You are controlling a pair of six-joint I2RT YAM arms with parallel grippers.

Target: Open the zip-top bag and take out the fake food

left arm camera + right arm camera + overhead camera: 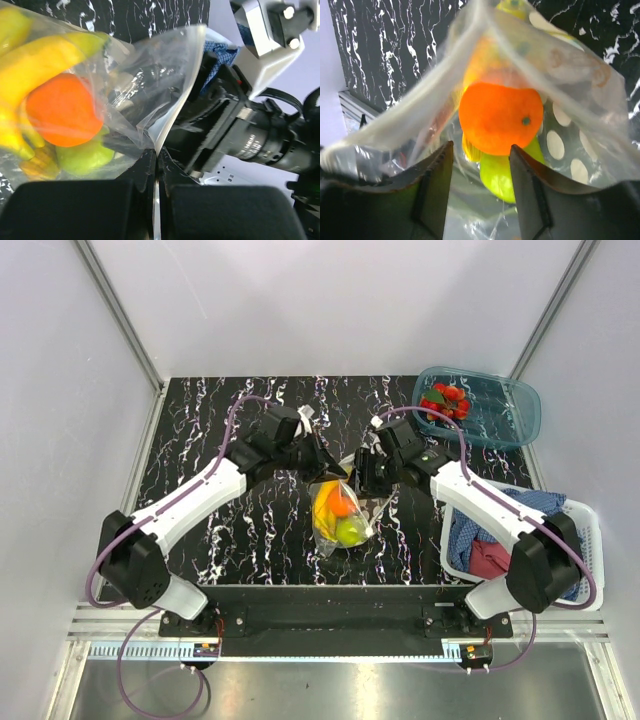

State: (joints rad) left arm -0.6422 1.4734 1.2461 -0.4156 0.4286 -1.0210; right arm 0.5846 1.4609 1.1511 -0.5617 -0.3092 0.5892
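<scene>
The clear dotted zip-top plastic bag (pixel 340 515) sits mid-counter (pixel 200 440) with the glossy orange (pixel 341 503), yellow banana (pixel 325 510) and green round fruit (pixel 349 531) inside. I judge that of the fruit only the red berry cluster (pixel 446 400), in the teal tray (pixel 500 410) at 1 o'clock, is out. The left claw (pixel 156 155) pinches the bag's rim at 11 o'clock; the right claw (pixel 480 150) is spread at 1 o'clock.

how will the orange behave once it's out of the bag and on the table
The orange looks round with no flat side, so it would probably roll on the table. Its smooth skin may slip in a pinch. It is likely light: the thin zip-top bag holds it without tearing.
</scene>
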